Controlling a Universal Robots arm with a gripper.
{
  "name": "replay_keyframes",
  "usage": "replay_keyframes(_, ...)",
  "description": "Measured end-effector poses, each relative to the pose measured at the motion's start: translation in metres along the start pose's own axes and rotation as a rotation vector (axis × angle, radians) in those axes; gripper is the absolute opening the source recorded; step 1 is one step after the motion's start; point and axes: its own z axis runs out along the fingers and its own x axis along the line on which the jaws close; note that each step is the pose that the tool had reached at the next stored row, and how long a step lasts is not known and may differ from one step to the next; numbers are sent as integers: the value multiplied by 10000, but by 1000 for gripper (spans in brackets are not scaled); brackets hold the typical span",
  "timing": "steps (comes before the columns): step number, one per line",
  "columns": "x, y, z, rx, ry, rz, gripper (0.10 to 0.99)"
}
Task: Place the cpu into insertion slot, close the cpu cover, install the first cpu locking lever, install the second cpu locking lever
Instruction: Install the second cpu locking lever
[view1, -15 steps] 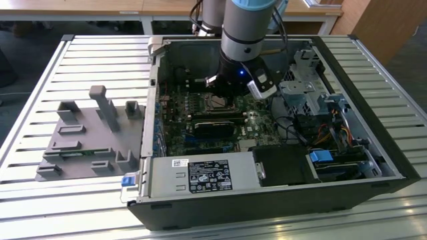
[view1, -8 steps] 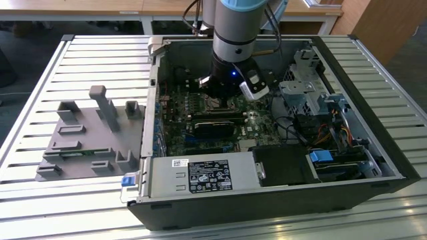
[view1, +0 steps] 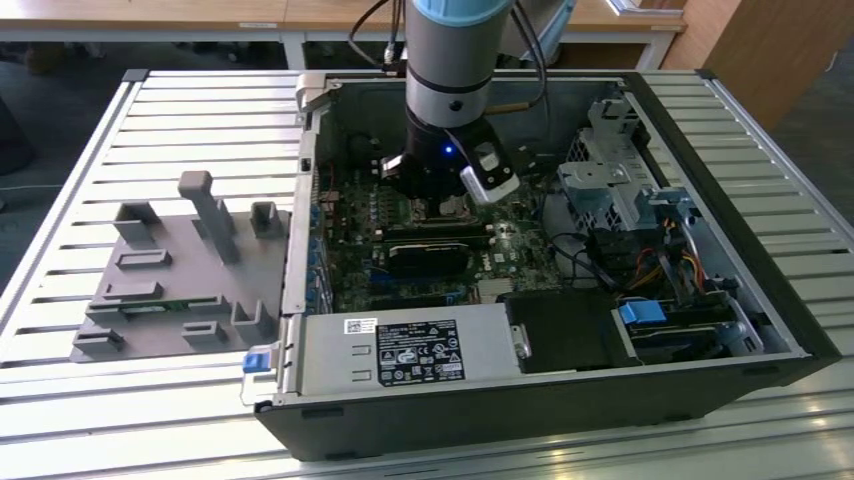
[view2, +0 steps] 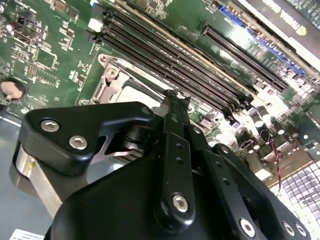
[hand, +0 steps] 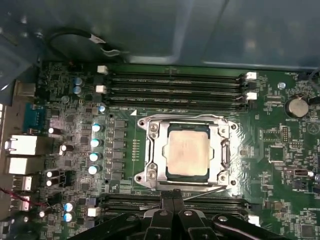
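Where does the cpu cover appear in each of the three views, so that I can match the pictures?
Exterior view: hidden under the gripper, mid-motherboard.
First wrist view: the cpu cover lies closed, framing the cpu, just beyond the fingertips.
Second wrist view: a corner of it shows past the gripper.
Shared landmark: the long black memory slots beside the socket, seen in both wrist views.

Arm: upright, reaching straight down in the exterior view, wrist lowest. Gripper (hand: 173, 196): black linkage fingers (view2: 173, 107) pointed downward, tips drawn together, no gap visible between them in both wrist views.
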Motion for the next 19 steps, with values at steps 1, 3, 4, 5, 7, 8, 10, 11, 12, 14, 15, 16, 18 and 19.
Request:
replay_keyframes(1, 2, -13, 2, -8, -1, -1, 118)
replay_keyframes(3, 10, -41, 4, -47, -2, 0, 118)
replay_keyframes(4, 16, -51, 4, -70, -3, 1, 118)
replay_keyframes(5, 25, -56, 4, -91, -3, 3, 118)
replay_keyframes(7, 47, -62, 5, -136, -4, 1, 118)
replay_keyframes(8, 58, -65, 7, -154, -5, 0, 118)
replay_keyframes(10, 74, -67, 17, -172, -7, 1, 118)
replay_keyframes(11, 77, -69, 24, -173, -6, 1, 118)
replay_keyframes(12, 77, -71, 32, -176, -5, 0, 118)
replay_keyframes(14, 79, -74, 60, -187, -6, 1, 118)
replay_keyframes(15, 80, -76, 75, -191, -6, 1, 118)
replay_keyframes(16, 82, -78, 89, -196, -5, 1, 118)
replay_keyframes(18, 85, -88, 99, -291, -6, 1, 118)
replay_keyframes(19, 86, -98, 100, -410, -10, 3, 118)
